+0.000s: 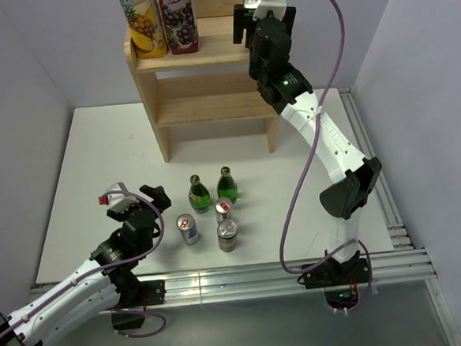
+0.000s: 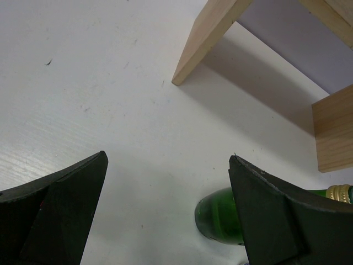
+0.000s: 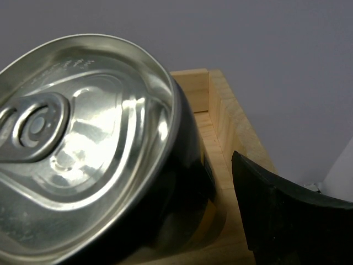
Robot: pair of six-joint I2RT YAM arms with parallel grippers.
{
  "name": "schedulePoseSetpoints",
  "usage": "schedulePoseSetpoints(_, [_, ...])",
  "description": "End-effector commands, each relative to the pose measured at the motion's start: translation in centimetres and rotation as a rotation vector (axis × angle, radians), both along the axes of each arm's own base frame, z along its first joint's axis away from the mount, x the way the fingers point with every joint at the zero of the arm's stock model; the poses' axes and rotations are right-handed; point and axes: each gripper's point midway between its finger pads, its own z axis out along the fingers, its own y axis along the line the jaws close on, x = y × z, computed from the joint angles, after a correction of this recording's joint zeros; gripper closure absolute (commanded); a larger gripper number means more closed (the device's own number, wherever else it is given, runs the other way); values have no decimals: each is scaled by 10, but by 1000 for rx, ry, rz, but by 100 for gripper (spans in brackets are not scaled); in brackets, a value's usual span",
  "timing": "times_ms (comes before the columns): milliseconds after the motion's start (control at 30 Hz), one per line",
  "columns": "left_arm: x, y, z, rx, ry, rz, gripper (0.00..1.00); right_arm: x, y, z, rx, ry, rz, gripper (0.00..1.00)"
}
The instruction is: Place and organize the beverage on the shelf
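Observation:
The wooden shelf (image 1: 210, 103) stands at the back of the table. My right gripper (image 1: 244, 23) is at the right end of its top tier, around a black can with a silver lid (image 3: 94, 143) that stands on the wood by the back rail. My right finger (image 3: 281, 215) is clear of the can's side; the other finger is hidden behind the can. My left gripper (image 1: 155, 200) is open and empty, low over the table, left of the drinks. A green bottle (image 2: 218, 218) shows beside its right finger in the left wrist view.
Two juice cartons (image 1: 160, 19) stand at the left of the top tier. Two green bottles (image 1: 198, 195) (image 1: 227, 185) and three cans (image 1: 188, 228) (image 1: 224, 209) (image 1: 228, 234) stand grouped on the white table (image 1: 95, 166). A metal rail (image 1: 261, 278) runs along the near edge.

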Motion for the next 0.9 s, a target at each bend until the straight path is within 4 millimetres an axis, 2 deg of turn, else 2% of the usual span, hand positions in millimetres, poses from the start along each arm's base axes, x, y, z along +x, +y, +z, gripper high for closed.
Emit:
schedulePoseSetpoints(0, [1, 1, 3, -25, -18, 10, 1, -12, -24, 19, 41, -44, -78, 9])
schedulePoseSetpoints(467, [1, 0, 4, -27, -17, 4, 1, -3, -41, 21, 56, -61, -154, 9])
schedulePoseSetpoints(867, [1, -1, 4, -28, -19, 4, 1, 17, -59, 9, 61, -49, -191, 8])
